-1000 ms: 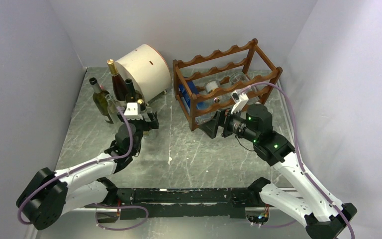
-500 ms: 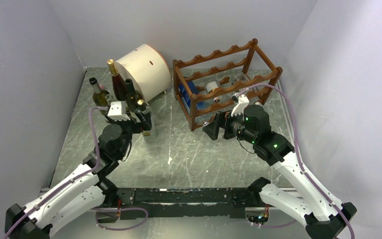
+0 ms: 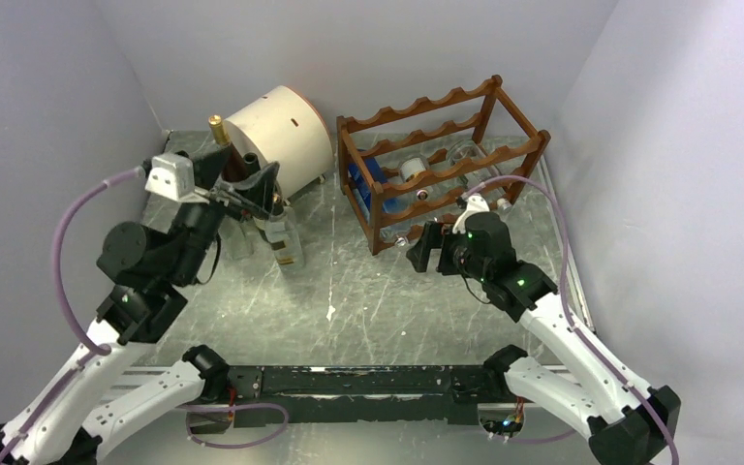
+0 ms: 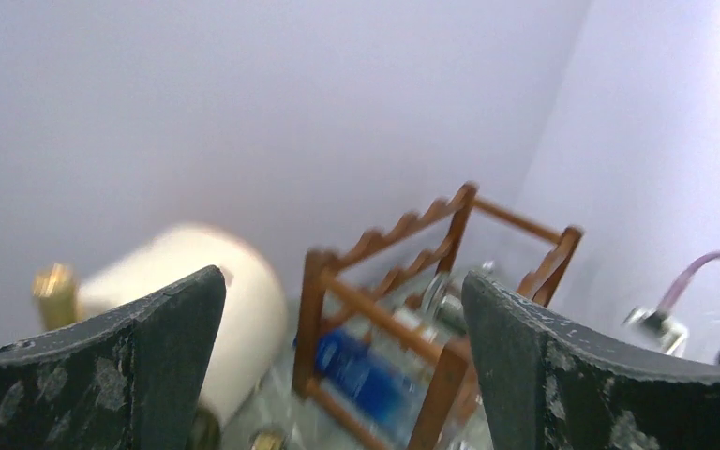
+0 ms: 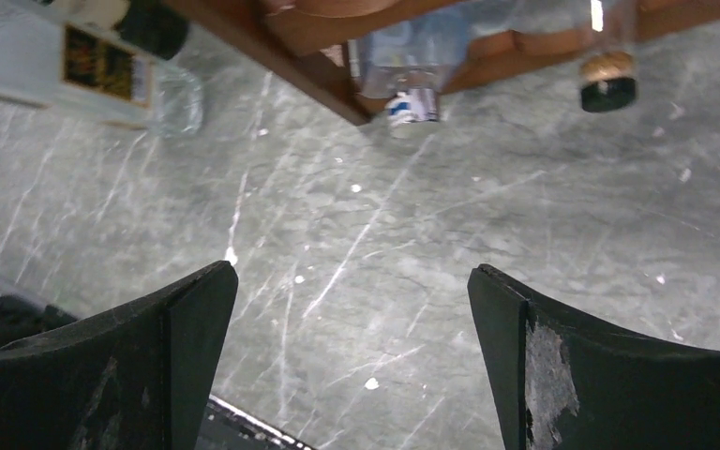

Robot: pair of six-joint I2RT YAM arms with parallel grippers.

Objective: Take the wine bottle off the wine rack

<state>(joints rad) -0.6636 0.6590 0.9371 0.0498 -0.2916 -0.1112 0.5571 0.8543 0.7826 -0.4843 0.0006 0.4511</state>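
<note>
Left end effector (image 4: 342,281) and right end effector (image 5: 352,272) gape empty over veined grey tabletop (image 3: 378,300), walls (image 3: 349,48) seemingly lilac.

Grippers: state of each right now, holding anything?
Left gripper: open, holding nothing.
Right gripper: open, holding nothing.

One wine rack (image 3: 443,105), one cream drum (image 3: 286,136); bottles (image 3: 284,237) too hidden to count.

Top view taken from high, near side; left wrist aimed level, right wrist downward, close; wine rack (image 3: 417,108) shared.
</note>
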